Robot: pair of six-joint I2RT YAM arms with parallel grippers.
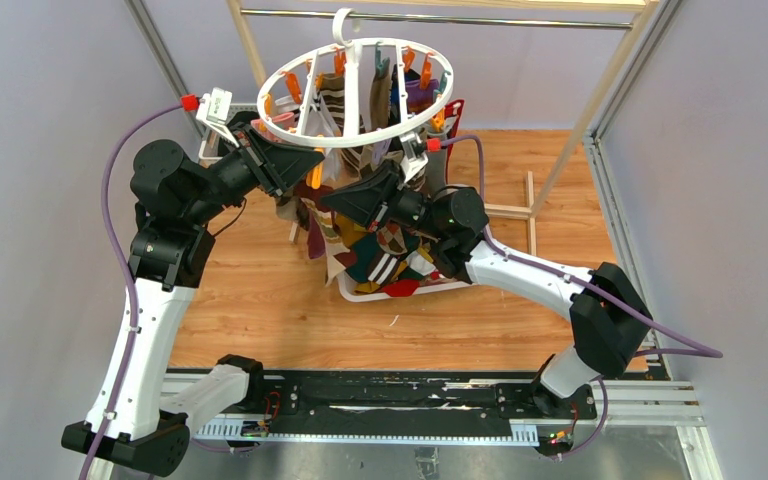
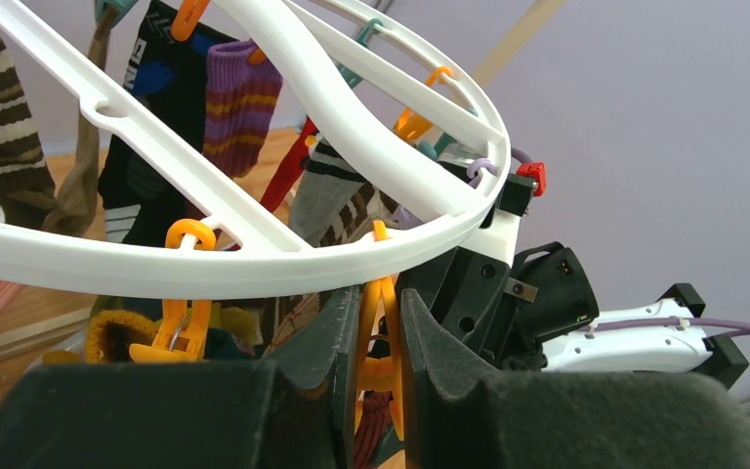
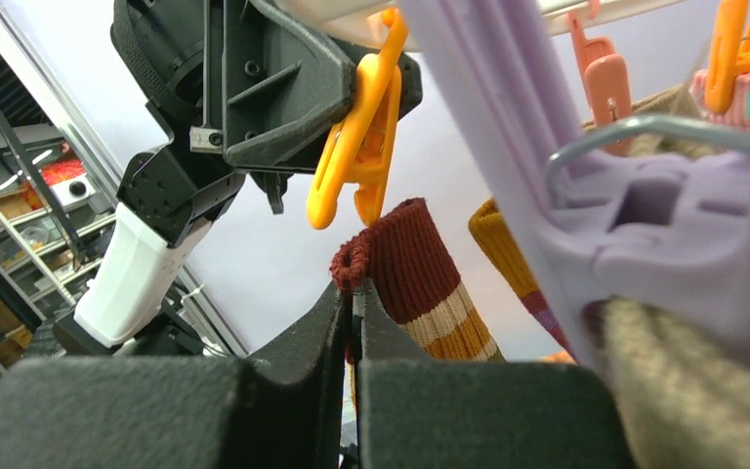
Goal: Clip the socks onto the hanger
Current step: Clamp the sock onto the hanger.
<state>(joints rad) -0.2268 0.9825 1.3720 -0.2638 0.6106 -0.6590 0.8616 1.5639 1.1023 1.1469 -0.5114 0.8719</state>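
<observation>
Orange plastic, 1 clip (image 3: 356, 147) is pinched by the left gripper (image 2: 381, 313) under the hanger (image 2: 205, 274) rim, above the worktop's far edge; the right gripper (image 3: 354, 322) clamps 1 maroon striped sock (image 3: 420, 274).

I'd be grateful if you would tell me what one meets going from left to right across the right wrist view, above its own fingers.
left arm's white link → orange clip → dark red striped sock → mustard sock → lilac clip
</observation>
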